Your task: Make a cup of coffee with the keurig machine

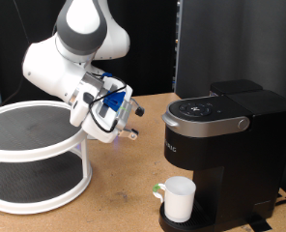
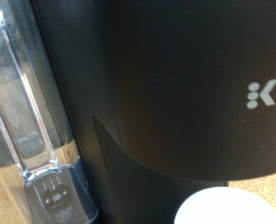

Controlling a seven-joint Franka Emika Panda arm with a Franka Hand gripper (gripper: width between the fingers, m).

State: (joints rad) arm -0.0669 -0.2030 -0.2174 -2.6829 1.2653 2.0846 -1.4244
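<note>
The keurig machine [image 1: 220, 130] stands at the exterior view's right, black, with its silver-handled lid down. The white cup [image 1: 179, 198] stands on the drip tray at its base, under the brew head. My gripper [image 1: 133, 122] hangs in the air to the exterior view's left of the machine, at about lid height, a short gap away. Its fingers point at the machine, look open, and hold nothing. The wrist view shows the machine's black front [image 2: 175, 84] close up, its clear water tank [image 2: 26, 121], and the cup's rim [image 2: 227, 207]. No fingers show there.
A white two-tier round rack [image 1: 32, 155] stands on the wooden table [image 1: 119, 184] at the exterior view's left, under the arm. A dark curtain and a black panel stand behind the machine.
</note>
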